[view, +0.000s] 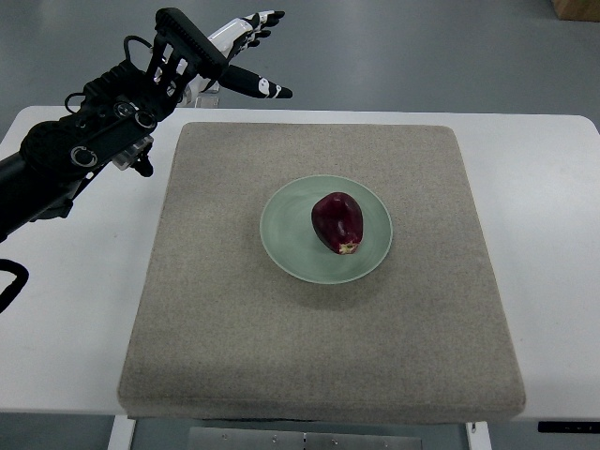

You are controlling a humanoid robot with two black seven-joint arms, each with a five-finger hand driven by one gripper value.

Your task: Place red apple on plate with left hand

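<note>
A dark red apple [337,222] lies on its side on the pale green plate [281,225], slightly right of the plate's centre. My left hand [242,54] is raised at the upper left, beyond the mat's far edge, well away from the apple. Its fingers [255,82] are stretched out and hold nothing. The left arm [75,150] runs in black from the left edge.
The plate rests in the middle of a grey-beige mat [225,328] that covers most of the white table [544,187]. Grey floor shows beyond the table's far edge. A brown box corner [577,7] sits at the top right.
</note>
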